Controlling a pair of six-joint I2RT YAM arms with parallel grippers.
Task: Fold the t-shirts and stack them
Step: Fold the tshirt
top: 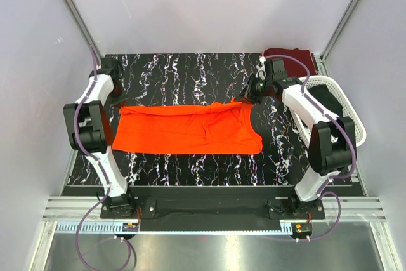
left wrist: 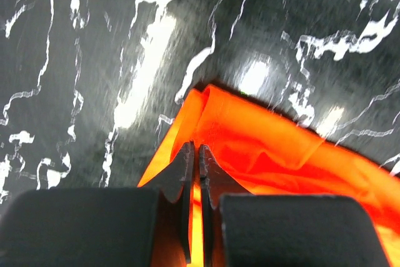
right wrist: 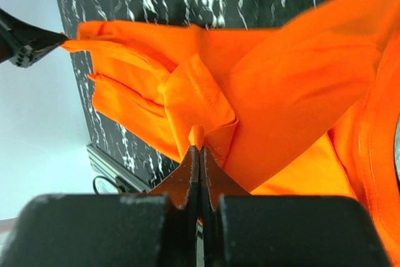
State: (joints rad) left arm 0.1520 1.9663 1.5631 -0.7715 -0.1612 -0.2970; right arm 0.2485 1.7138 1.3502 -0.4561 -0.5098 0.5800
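The bright orange t-shirt (top: 190, 130) lies stretched in a long band across the black marbled table (top: 190, 74). My left gripper (top: 118, 103) is shut on its far left corner; in the left wrist view the cloth (left wrist: 281, 154) runs between the closed fingertips (left wrist: 194, 149). My right gripper (top: 247, 98) is shut on the shirt's far right corner. In the right wrist view a small nub of orange hem (right wrist: 196, 136) sticks out past the closed tips (right wrist: 199, 149), and the left gripper (right wrist: 25, 45) holds the far end. A dark maroon t-shirt (top: 288, 57) lies folded at the back right corner.
A white perforated basket (top: 346, 109) stands at the table's right edge, beside the right arm. Pale walls close in the table on the left, back and right. The arm bases sit on a rail at the near edge (top: 203, 207).
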